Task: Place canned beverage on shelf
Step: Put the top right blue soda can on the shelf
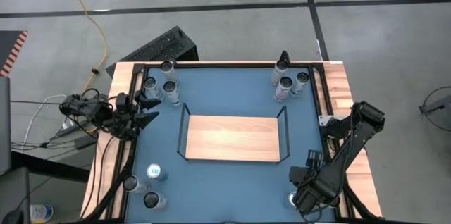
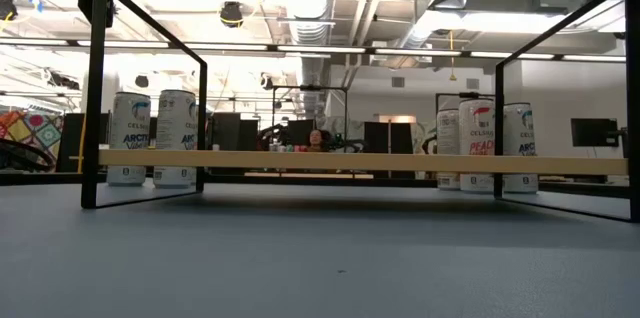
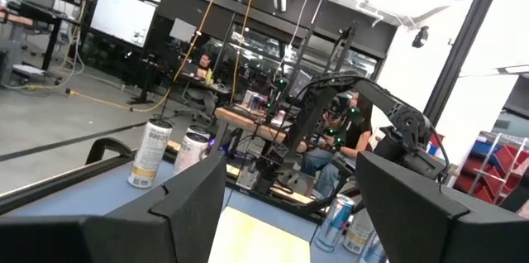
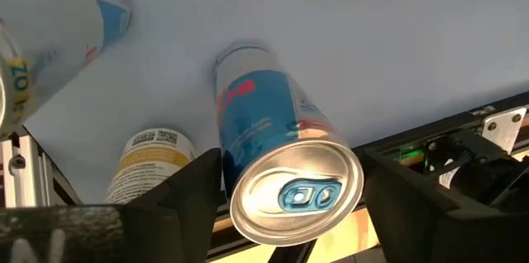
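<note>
The right tool (image 4: 285, 188) is low at the near right corner of the surface (image 1: 232, 189). Its two dark fingers (image 4: 186, 193) stand on both sides of a blue and silver can (image 4: 277, 155). In the right wrist view the can top sits exactly between them, but a thin gap seems to remain on each side, so I judge that the tool is closing around the can and does not grasp it firmly yet. The can stands upright, so its long axis is vertical, and it points almost straight along the tool toward the camera. Just beside it stands a yellow can (image 4: 149, 164), and a pale can (image 4: 50, 23) is further off.

The shelf (image 1: 232, 138) lies in the middle of the surface, with nothing on its wooden board. From the right tool it lies toward the far left, well apart. So the coming move needs a lift and then a carry inward over the low black frame.

The left tool (image 1: 144, 111) waits at the far left side, fingers parted and holding nothing, near a group of cans (image 1: 158, 86). The right arm is clearly the nearer one to this can. More cans (image 1: 289, 83) stand at the far right corner.
</note>
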### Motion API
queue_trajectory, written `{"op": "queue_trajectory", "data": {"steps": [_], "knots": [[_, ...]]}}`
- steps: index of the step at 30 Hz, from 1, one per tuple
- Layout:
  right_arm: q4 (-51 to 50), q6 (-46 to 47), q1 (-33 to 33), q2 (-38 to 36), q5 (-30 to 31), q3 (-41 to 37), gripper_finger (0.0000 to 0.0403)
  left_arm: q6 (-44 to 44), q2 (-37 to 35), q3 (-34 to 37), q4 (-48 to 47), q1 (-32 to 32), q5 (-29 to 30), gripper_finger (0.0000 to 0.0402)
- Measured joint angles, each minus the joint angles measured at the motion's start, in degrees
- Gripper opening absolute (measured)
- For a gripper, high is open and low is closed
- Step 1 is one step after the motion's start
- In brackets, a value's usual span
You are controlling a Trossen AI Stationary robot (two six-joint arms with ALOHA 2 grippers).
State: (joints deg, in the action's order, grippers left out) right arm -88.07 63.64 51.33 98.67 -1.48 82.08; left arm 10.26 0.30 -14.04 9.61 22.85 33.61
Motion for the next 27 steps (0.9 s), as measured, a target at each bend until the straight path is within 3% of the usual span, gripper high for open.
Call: {"op": "queue_trajectory", "data": {"steps": [9, 27], "knots": [[0.41, 2.22, -0.48, -0.08, -0.15, 0.09, 0.0182, 0.04, 0.0, 0.0, 0.09, 0.0, -0.15, 0.0256], [-0.85, 7.08, -9.23, 0.12, -0.28, 1.48, 0.0184, 0.06, 0.0, 0.0, 0.13, -0.02, -0.07, 0.0256]]}}
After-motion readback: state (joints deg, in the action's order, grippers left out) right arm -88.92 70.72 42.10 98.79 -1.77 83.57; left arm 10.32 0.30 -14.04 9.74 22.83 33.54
